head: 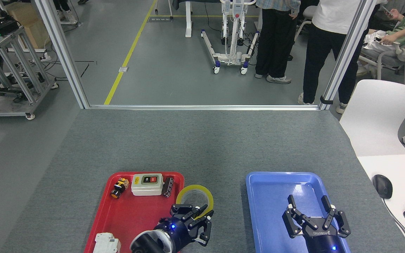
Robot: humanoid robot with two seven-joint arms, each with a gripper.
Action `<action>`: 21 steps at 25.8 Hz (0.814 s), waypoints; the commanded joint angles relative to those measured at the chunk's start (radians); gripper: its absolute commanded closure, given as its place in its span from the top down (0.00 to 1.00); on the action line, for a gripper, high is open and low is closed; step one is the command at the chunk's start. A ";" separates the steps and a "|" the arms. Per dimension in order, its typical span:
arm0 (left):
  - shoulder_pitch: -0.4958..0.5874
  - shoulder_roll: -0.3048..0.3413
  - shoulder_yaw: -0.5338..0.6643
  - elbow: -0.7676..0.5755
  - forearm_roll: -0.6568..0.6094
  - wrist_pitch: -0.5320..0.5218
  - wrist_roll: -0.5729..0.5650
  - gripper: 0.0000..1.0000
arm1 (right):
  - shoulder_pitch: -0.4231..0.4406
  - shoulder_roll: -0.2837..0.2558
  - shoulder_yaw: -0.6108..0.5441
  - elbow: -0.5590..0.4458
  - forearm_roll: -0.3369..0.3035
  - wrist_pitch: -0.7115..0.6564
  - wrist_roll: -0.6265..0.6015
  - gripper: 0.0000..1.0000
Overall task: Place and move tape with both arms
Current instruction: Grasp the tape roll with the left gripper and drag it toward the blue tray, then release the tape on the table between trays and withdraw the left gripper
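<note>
My left claw [192,219], angled toward 1 o'clock, is clamped on the tape [194,197], which sits over the gap between the red tray [118,218] and blue tray [269,211]. My right claw [315,219] hovers spread apart above the blue tray. The grey bench [202,140] fronts an aluminium frame [202,106]; people [276,38] stand at 12 o'clock.

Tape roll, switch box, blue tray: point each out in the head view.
tape roll [188,191], head view, yellow far rim.
switch box [147,189], head view, grey front face below the buttons.
blue tray [269,196], head view, bare floor.
</note>
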 commanded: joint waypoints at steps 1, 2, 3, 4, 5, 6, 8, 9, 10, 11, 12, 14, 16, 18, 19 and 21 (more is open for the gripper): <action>-0.022 -0.019 -0.053 0.067 -0.027 0.002 0.000 0.00 | -0.001 -0.001 -0.004 0.000 0.000 -0.014 0.001 0.99; -0.034 -0.024 -0.065 0.093 -0.036 0.004 0.000 0.00 | -0.001 -0.003 -0.006 0.000 0.000 -0.015 0.001 0.99; -0.046 -0.030 -0.073 0.120 -0.045 0.009 0.000 0.00 | -0.001 -0.003 -0.010 0.000 0.000 -0.017 0.001 0.99; -0.054 -0.042 -0.073 0.145 -0.053 0.012 0.000 0.00 | 0.000 -0.004 -0.020 0.000 0.000 -0.018 0.001 0.99; -0.063 -0.058 -0.073 0.165 -0.057 0.013 0.000 0.00 | 0.000 -0.004 -0.024 0.000 0.000 -0.018 0.001 0.99; -0.071 -0.068 -0.073 0.177 -0.059 0.013 0.000 0.00 | 0.000 -0.004 -0.026 0.001 0.000 -0.021 0.001 0.99; -0.082 -0.082 -0.081 0.194 -0.063 0.013 0.000 0.00 | 0.000 -0.006 -0.029 0.003 0.000 -0.023 0.001 0.99; -0.083 -0.085 -0.092 0.203 -0.063 0.013 0.000 0.00 | 0.000 -0.006 -0.029 0.004 0.000 -0.023 0.001 0.99; -0.083 -0.085 -0.099 0.209 -0.063 0.015 0.000 0.00 | 0.000 -0.006 -0.029 0.006 0.000 -0.023 0.001 0.99; -0.082 -0.085 -0.101 0.214 -0.063 0.015 0.000 0.00 | 0.002 -0.006 -0.029 0.006 0.000 -0.023 0.001 0.99; -0.077 -0.084 -0.102 0.220 -0.063 0.015 0.000 0.00 | 0.002 -0.006 -0.029 0.006 0.000 -0.023 0.001 0.99; -0.074 -0.085 -0.102 0.240 -0.063 0.016 0.000 0.00 | 0.003 -0.004 -0.029 0.006 0.000 -0.023 0.001 0.99; -0.074 -0.085 -0.102 0.256 -0.063 0.033 0.000 0.00 | 0.003 -0.004 -0.029 0.006 0.000 -0.023 0.001 0.99; -0.074 -0.087 -0.102 0.256 -0.062 0.055 0.002 0.00 | 0.008 -0.004 -0.029 0.006 0.000 -0.023 0.001 0.99; -0.074 -0.085 -0.101 0.254 -0.060 0.064 0.003 0.20 | 0.009 -0.004 -0.029 0.006 0.000 -0.023 0.001 0.99; -0.074 -0.087 -0.099 0.240 -0.056 0.091 0.012 0.97 | 0.009 -0.004 -0.029 0.006 0.000 -0.023 0.001 0.99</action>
